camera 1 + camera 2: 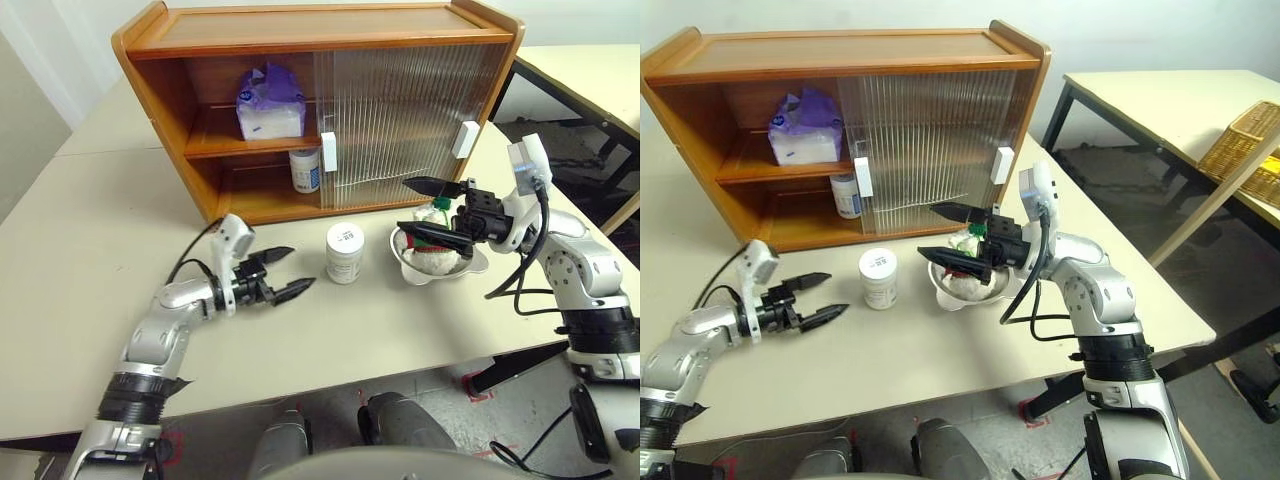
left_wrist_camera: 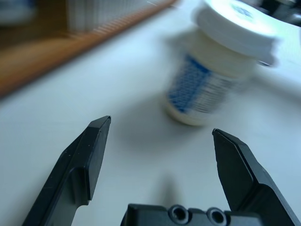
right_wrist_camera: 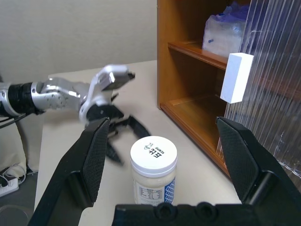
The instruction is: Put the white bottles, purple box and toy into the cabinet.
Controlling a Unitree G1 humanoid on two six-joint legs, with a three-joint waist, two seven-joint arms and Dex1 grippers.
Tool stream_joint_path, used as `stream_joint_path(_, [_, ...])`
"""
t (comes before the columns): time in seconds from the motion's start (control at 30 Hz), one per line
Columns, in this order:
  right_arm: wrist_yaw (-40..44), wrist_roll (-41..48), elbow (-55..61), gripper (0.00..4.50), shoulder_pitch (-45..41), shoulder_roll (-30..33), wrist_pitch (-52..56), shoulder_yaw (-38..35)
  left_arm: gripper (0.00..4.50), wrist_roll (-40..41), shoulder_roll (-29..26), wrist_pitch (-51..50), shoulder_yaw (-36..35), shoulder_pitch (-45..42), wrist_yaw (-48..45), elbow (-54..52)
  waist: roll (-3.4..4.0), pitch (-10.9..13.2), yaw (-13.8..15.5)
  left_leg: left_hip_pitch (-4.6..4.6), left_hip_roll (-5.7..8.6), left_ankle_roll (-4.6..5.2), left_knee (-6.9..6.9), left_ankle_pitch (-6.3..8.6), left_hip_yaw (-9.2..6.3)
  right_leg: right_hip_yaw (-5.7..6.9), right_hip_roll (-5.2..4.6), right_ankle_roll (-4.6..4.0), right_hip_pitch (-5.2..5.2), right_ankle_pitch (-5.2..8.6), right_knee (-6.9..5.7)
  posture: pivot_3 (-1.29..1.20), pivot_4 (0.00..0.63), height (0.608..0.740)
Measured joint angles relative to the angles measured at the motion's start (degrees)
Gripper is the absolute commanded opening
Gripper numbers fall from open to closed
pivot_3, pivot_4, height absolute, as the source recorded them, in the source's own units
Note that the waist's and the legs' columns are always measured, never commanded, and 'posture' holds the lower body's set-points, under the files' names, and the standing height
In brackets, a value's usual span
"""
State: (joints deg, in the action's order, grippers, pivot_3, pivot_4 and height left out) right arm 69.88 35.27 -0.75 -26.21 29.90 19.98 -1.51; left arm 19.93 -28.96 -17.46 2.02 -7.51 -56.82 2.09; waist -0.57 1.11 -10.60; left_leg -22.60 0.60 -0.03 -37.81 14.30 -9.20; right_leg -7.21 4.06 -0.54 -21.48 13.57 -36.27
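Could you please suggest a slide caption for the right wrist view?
Open right gripper frames a white plastic bottle on the table, left gripper beyond, wooden cabinet alongside.

I read this as an indoor test room or robotics lab, staged rather than lived in. A small wooden cabinet (image 1: 320,100) sits on a plain cream work table (image 1: 80,270) with black metal legs, against bare white walls. A second table (image 1: 1160,100) of the same kind stands to the right, with a wicker basket (image 1: 1245,150) at its edge. The floor is bare grey, with red tape marks (image 1: 478,388) stuck to it and loose black cables (image 1: 520,455) beside them.
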Motion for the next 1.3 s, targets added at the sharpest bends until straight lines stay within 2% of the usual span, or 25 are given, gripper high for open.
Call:
stream_joint_path(0.13, [-0.13, 0.00, 0.03, 4.50, -0.05, 0.03, 0.01, 0.00, 4.47, -0.26, 1.43, -0.32, 3.52, -2.12, -0.60, 0.25, 0.02, -0.02, -0.01, -0.22, -0.11, 0.01, -0.05, -0.01, 0.06, 0.03, 0.04, -0.02, -0.21, -0.08, -0.01, -0.27, 0.016, 0.740])
stream_joint_path(0.5, [-0.03, -0.01, -0.22, 4.50, -0.44, 0.59, -0.03, -0.09, 4.47, -3.40, 3.53, -1.24, 7.48, -6.98, 0.09, 6.41, 0.09, -0.06, -0.20, -0.21, -0.16, 0.09, -0.16, -0.05, 0.15, 0.00, 0.08, 0.34, -0.15, -0.08, 0.01, -0.28, 0.010, 0.740])
stream_joint_path(0.7, [0.17, -0.03, -0.37, 4.50, -0.51, 0.58, -0.33, -0.09, 4.47, -5.52, 9.57, 0.76, 8.02, -10.32, 2.97, 12.47, 0.12, -0.09, -0.20, -0.21, -0.14, 0.13, -0.25, -0.08, 0.18, -0.03, 0.06, 0.46, -0.09, -0.12, 0.03, -0.28, 0.005, 0.740])
stream_joint_path(0.8, [0.17, -0.03, -0.21, 4.50, -0.34, 0.57, -0.33, -0.09, 4.47, -5.48, 10.51, 1.20, 7.71, -10.52, 3.22, 13.47, 0.15, -0.11, -0.36, -0.19, -0.15, 0.13, -0.25, -0.08, 0.22, -0.01, 0.11, 0.61, -0.08, -0.05, 0.02, -0.28, 0.006, 0.740])
stream_joint_path(0.97, [0.14, -0.03, 0.00, 4.50, -0.34, 0.65, -0.33, -0.09, 3.31, -5.78, 10.57, 1.56, 7.67, -10.58, 3.22, 13.97, 0.20, -0.14, -0.33, -0.18, -0.10, 0.16, -0.30, -0.12, 0.22, -0.05, 0.14, 0.93, -0.01, 0.00, 0.02, -0.28, 0.009, 0.740])
stream_joint_path(1.17, [0.04, -0.03, 0.05, 4.50, -0.34, 0.65, -0.33, -0.08, 3.30, -5.75, 9.96, 1.68, 7.48, -10.23, 3.32, 13.75, 0.20, -0.14, -0.41, -0.16, -0.11, 0.17, -0.35, -0.12, 0.23, -0.09, 0.13, 0.95, 0.01, 0.00, 0.02, -0.28, 0.009, 0.740])
stream_joint_path(1.3, [0.01, -0.03, 0.05, 4.50, -0.32, 0.64, -0.33, -0.09, 3.30, -5.74, 9.95, 3.09, 4.21, -8.94, 7.86, 13.59, 0.20, -0.14, -1.00, -0.13, -0.18, 0.16, -0.35, -0.13, 0.26, -0.07, 0.21, 0.89, 0.01, -0.05, 0.01, -0.27, 0.015, 0.740])
